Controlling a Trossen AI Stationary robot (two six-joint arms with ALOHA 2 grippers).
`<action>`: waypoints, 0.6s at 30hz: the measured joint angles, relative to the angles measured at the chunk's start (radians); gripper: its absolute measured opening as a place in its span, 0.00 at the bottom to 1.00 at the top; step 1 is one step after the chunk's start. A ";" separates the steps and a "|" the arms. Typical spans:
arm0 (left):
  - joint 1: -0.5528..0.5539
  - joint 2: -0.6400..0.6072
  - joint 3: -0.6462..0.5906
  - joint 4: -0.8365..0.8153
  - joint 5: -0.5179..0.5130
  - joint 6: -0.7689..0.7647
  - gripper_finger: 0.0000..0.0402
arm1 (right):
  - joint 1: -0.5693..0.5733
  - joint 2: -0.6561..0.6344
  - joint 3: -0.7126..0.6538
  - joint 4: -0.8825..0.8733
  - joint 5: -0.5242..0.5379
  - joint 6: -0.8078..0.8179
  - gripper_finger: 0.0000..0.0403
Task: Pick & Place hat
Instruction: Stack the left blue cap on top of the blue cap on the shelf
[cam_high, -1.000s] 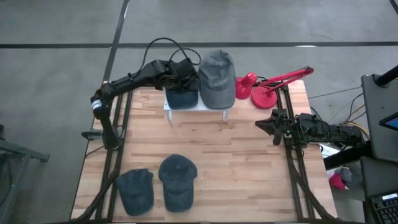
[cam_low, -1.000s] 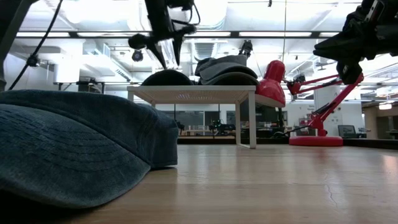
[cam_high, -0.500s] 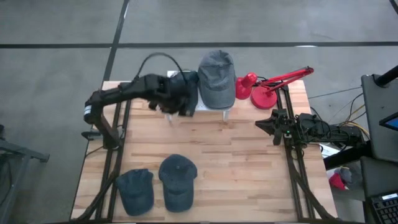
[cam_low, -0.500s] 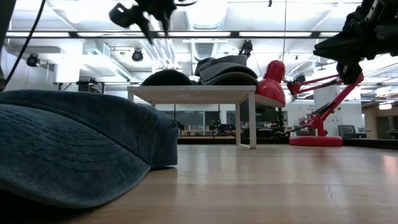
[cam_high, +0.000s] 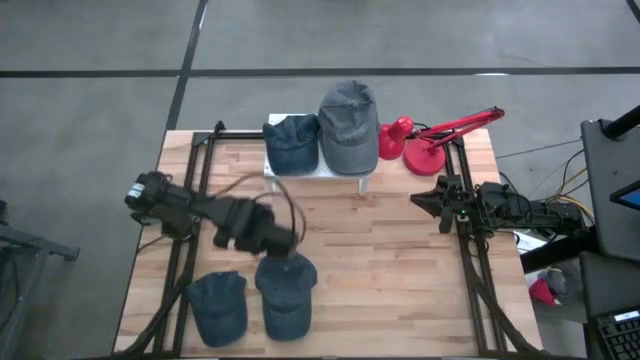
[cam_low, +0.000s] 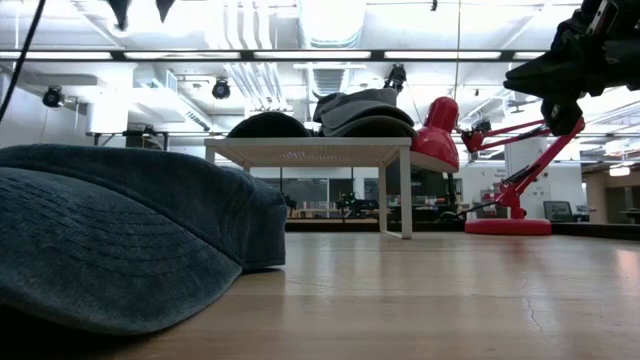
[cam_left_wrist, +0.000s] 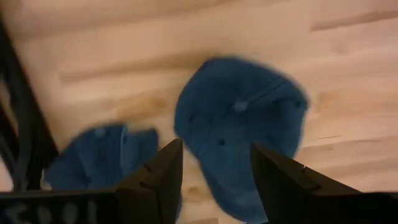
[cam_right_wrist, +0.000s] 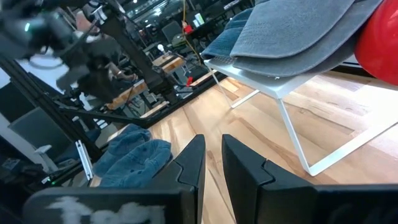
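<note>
left gripper (cam_high: 283, 240): jaws apart and empty, swung from the top-centre stand (cam_high: 318, 171) down over the lower-left caps (cam_high: 285, 292)
meaning: dark hat (cam_high: 292, 142) dropped on stand, next cap up
right gripper (cam_high: 428, 201): jaws nearly together, parked right edge

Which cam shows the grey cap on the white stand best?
High view: the grey cap is seen whole from above on the white stand, beside a blue cap. The low view shows only its side profile, the right wrist view its brim from close by, the left wrist view nothing.
</note>
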 joint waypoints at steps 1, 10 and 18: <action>-0.030 0.000 -0.016 0.000 0.004 -0.055 0.44 | 0.000 0.000 0.000 0.000 0.000 0.000 0.13; -0.240 0.001 -0.157 0.009 0.236 -0.462 0.45 | 0.000 0.000 0.000 0.000 0.000 0.000 0.13; -0.318 0.001 -0.271 0.131 0.296 -0.578 0.44 | 0.000 0.000 0.000 0.000 0.000 0.000 0.13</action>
